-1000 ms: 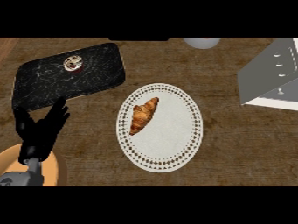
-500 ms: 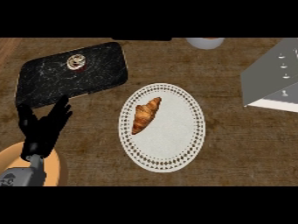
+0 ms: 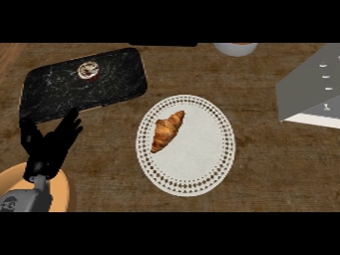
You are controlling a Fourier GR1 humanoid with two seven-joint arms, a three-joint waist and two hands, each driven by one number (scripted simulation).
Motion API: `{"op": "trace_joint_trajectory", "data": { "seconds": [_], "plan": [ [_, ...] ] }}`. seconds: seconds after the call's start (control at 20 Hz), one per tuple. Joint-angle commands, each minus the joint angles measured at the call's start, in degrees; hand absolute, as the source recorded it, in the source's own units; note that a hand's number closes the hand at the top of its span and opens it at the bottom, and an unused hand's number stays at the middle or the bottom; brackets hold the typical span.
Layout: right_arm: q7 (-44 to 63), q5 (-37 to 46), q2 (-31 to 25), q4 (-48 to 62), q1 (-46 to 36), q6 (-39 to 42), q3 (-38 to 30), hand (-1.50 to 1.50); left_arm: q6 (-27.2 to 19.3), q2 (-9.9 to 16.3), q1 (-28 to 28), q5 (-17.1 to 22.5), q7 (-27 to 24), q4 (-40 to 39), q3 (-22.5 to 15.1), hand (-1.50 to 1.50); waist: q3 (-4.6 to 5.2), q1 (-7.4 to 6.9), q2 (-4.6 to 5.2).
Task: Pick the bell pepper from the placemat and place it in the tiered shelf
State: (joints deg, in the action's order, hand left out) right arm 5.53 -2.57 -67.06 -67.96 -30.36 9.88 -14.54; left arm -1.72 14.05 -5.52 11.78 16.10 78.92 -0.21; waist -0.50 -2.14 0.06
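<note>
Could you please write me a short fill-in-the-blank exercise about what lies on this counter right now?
1. The croissant lies on the white ____.
2. The small round item sits on the ____ tray.
3. The only hand in view is the robot's ____ hand.
4. The grey tiered shelf stands at the view's ____ side.

Missing words: placemat; black; left; right
</note>
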Motion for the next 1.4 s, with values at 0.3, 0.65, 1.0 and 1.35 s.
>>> {"op": "trace_joint_trajectory", "data": {
  "seconds": [0.3, 0.65, 1.0, 1.35],
  "plan": [
    [-9.86, 6.89, 5.64, 13.34, -11.31, -0.43, 3.94, 1.5, 0.04, -0.81, 3.34, -1.57, -0.35, -1.87, 0.28, 0.0, 0.5, 0.71, 0.25],
    [-10.84, 11.49, 4.38, 13.39, -12.23, 0.88, 5.7, 1.5, -0.44, -2.87, 3.24, -2.56, -1.82, -3.19, 0.0, 0.0, 0.54, 1.47, 0.17],
    [-4.96, 2.59, 8.53, 19.81, -16.42, -0.33, -3.53, -1.5, 0.53, -1.85, 4.7, -2.3, -2.42, -3.02, 1.47, 0.0, 0.52, 1.55, 0.02],
    [-3.99, -3.51, 12.53, 23.01, -19.53, 0.42, -8.19, -1.5, 0.18, -1.42, 3.17, -2.0, 0.53, -1.17, 2.42, 0.0, 0.49, 1.53, -0.01]
  ]
}}
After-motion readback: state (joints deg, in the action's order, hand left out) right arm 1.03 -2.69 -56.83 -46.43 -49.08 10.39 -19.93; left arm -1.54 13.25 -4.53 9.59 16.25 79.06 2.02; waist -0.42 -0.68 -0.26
